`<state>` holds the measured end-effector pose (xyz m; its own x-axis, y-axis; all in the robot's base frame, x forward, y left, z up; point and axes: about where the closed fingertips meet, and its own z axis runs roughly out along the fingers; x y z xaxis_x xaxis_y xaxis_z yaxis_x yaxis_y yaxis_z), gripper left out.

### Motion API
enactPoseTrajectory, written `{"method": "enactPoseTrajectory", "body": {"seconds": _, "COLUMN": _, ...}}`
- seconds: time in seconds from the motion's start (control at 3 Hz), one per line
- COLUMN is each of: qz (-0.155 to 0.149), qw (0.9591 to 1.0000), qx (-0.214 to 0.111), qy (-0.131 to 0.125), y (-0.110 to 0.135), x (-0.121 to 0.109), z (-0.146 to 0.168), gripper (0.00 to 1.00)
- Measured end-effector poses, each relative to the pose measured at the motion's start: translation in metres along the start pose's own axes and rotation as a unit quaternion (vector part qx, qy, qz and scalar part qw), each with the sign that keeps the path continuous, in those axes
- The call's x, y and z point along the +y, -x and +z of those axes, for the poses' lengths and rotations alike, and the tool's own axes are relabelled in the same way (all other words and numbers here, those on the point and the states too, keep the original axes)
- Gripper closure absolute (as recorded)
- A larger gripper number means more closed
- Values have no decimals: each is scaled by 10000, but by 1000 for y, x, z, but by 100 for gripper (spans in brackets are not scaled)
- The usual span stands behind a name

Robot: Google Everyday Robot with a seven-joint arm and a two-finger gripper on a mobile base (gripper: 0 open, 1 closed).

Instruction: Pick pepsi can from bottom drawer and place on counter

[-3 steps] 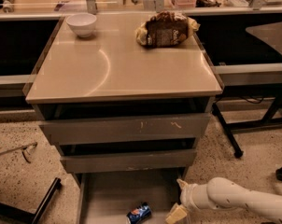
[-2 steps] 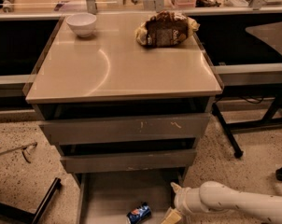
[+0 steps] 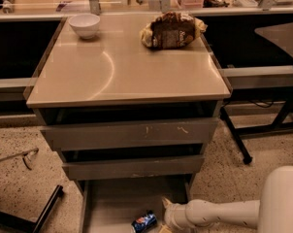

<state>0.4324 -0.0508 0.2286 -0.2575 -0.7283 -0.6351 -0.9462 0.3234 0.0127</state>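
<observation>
Reaching low into the bottom drawer point(image 3: 112, 203), we hold our gripper point(image 3: 169, 218) just right of the pepsi can point(image 3: 144, 222), which lies on its side on the drawer floor near the open front. The gripper is open, and it sits at the very edge of view. A can on its side rolls, so a sideways nudge could send it leftward across the tray. On the lift, the two drawers above point(image 3: 129, 135) jut out, and we could knock the can against them. On the counter point(image 3: 127, 72), a bowl point(image 3: 85, 24) and a snack bag point(image 3: 171, 30) occupy the far end.
</observation>
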Motion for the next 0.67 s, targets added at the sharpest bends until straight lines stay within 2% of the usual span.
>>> {"method": "enactPoseTrajectory", "body": {"seconds": 0.33, "qz": 0, "qw": 10000, "qx": 0, "qy": 0, "y": 0, "x": 0, "z": 0, "gripper": 0}}
{"method": "enactPoseTrajectory", "body": {"seconds": 0.67, "qz": -72, "qw": 9998, "qx": -17, "qy": 194, "y": 2, "x": 3, "z": 24, "gripper": 0}}
